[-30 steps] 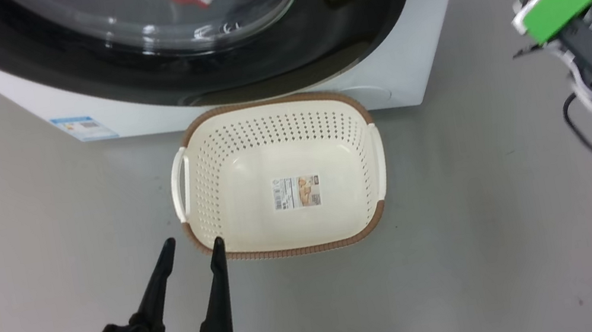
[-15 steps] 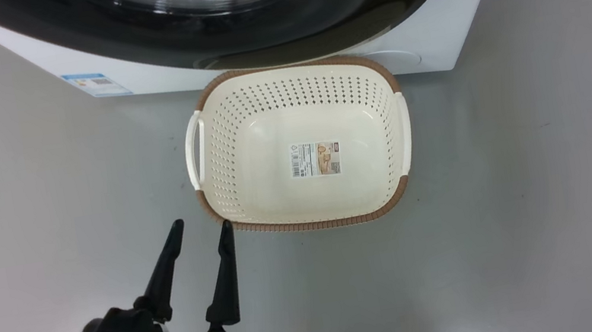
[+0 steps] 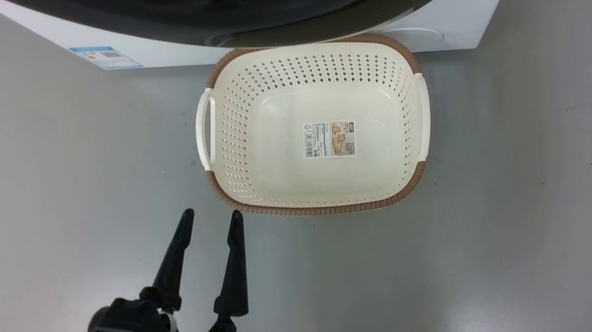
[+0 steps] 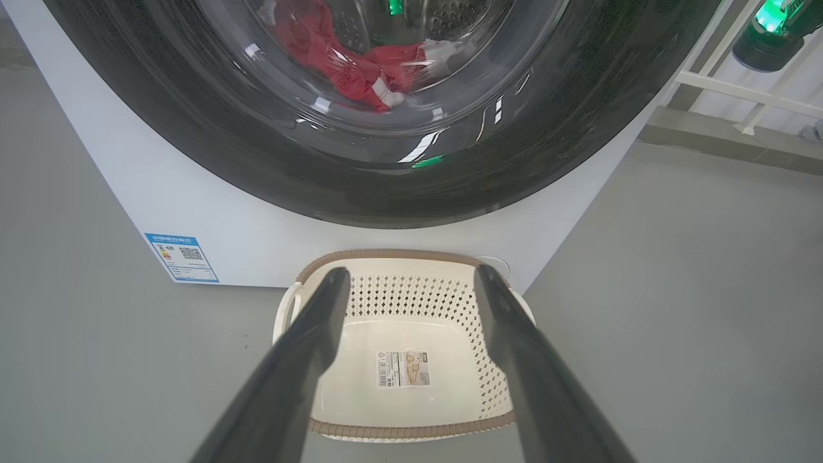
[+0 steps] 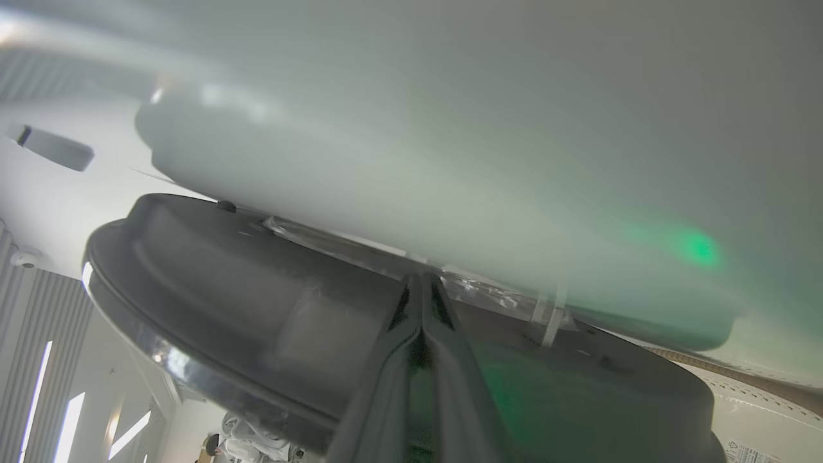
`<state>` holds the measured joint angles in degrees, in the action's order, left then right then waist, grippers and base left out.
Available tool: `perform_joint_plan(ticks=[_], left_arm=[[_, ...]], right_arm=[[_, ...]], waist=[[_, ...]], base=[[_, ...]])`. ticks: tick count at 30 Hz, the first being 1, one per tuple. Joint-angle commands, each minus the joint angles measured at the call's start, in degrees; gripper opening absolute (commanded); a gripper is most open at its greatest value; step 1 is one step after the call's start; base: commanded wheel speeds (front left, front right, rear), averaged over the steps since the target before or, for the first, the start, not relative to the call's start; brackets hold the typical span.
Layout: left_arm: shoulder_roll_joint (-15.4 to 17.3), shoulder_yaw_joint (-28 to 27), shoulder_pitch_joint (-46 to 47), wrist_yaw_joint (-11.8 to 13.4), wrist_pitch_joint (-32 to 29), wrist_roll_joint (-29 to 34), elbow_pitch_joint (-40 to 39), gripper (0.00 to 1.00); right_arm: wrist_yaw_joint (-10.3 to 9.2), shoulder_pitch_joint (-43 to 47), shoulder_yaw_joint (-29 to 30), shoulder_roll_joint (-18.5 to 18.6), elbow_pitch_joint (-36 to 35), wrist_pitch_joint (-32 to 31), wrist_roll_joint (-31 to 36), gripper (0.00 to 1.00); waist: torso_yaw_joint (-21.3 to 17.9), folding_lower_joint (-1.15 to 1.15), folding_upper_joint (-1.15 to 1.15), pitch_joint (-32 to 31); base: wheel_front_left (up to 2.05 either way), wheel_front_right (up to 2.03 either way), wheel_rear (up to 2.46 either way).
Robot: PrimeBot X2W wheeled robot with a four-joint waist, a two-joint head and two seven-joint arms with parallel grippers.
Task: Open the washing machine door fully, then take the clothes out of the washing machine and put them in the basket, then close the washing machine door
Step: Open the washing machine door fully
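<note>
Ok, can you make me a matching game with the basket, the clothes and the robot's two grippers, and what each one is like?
Things:
1. basket
2. clothes
3. left gripper
4. right gripper

What it is like:
A. shut
B. behind the glass of the door
C. empty
D. open

Right pairs: 1-C, 2-B, 3-D, 4-A.

You see the white washing machine [image 4: 212,225] with its glossy black-rimmed door [image 4: 360,186] standing slightly ajar. Red clothes [image 4: 347,61] with white trim lie behind the glass. Your cream, perforated, brown-rimmed basket [image 3: 321,211] stands upright on the floor [image 3: 33,174], just before the machine.
</note>
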<state>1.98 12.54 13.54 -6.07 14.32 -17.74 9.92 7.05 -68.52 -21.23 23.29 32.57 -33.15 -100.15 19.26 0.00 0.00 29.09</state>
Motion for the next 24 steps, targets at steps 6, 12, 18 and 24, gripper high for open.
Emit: perform_joint_plan(ticks=[6, 12, 18, 24], left_arm=[[0.90, -1.31, 0.64, 0.35, 0.68, -0.60, -0.82, 1.00], [0.90, -1.44, -0.16, 0.42, 0.68, 0.02, -0.51, 1.00], [0.89, -1.77, -0.89, 0.49, 0.68, 0.29, -0.25, 1.00], [0.89, -2.14, -2.25, 0.76, 0.68, 0.84, -0.01, 1.00]], right_arm=[[0.44, 0.42, 0.07, -1.44, -1.54, -2.44, 0.93, 0.00], [0.44, 4.07, 0.09, -1.90, -2.71, -3.18, 1.98, 0.00], [0.44, 8.46, 0.63, -2.95, -4.59, -3.03, 2.45, 0.00], [0.44, 13.54, 0.41, -5.01, -7.13, -3.78, 3.54, 0.00]], waist=[[0.18, 0.00, 0.00, -1.06], [-0.40, 0.00, 0.00, -3.36], [-0.91, 0.00, 0.00, -5.68], [-2.10, 0.00, 0.00, -8.54]], base=[[0.00, 0.00, 0.00], [0.00, 0.00, 0.00], [0.00, 0.00, 0.00], [0.00, 0.00, 0.00]])
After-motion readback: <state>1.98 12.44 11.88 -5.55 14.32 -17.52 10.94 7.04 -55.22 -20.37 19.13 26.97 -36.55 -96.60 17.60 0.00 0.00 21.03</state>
